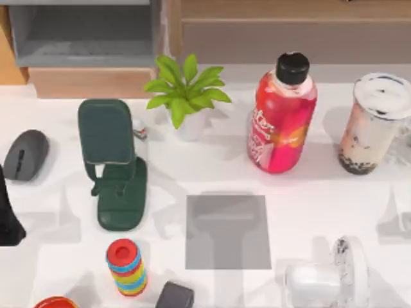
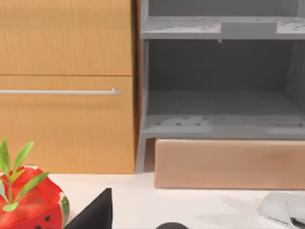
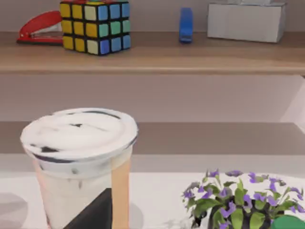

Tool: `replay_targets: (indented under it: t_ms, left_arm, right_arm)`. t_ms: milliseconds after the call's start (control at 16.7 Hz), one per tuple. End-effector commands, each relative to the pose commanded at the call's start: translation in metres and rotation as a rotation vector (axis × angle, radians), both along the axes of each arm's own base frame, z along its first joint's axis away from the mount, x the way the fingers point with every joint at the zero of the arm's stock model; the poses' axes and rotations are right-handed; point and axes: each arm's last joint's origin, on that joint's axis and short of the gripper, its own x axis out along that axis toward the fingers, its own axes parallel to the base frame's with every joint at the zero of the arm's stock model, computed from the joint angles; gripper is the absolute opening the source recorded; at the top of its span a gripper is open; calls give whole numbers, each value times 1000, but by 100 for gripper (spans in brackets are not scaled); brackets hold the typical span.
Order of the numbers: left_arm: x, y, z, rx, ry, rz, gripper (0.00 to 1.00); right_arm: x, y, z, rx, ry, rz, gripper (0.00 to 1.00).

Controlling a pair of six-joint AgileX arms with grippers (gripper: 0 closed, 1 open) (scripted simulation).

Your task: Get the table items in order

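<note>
You are at the approach step: the left gripper, whose finger state I cannot tell, is near the dark mouse at the table's [image 1: 308,186] left, so next you should align around it carefully.

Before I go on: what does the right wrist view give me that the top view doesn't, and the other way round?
The right wrist view adds a wooden shelf with a colour cube, red stapler, blue item and grey box, plus a purple-flowered plant near the cup. The top view adds the mouse at the table's left, green phone stand, leafy potted plant, red bottle and grey mat. Both show the milk-tea cup, upright and lidded, on the white table.
</note>
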Motion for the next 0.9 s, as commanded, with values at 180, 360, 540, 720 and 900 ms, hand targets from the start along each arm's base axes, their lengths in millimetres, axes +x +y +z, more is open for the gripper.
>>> replay_targets:
  t_ms: [180, 360, 540, 720, 900]
  left_arm:
    - [0, 0, 2, 1, 8, 0, 100]
    - [1, 0, 19, 9, 77, 1, 100]
    - [10, 1, 50, 24, 213, 0, 100]
    - [36, 2, 86, 41, 409, -3, 100]
    - [81, 4, 114, 59, 643, -12, 100]
  right_arm:
    - [0, 0, 0, 0, 0, 0, 100]
    - [0, 0, 0, 0, 0, 0, 100]
    - [0, 0, 0, 0, 0, 0, 100]
    - [0, 0, 0, 0, 0, 0, 100]
    - [0, 0, 0, 0, 0, 0, 100]
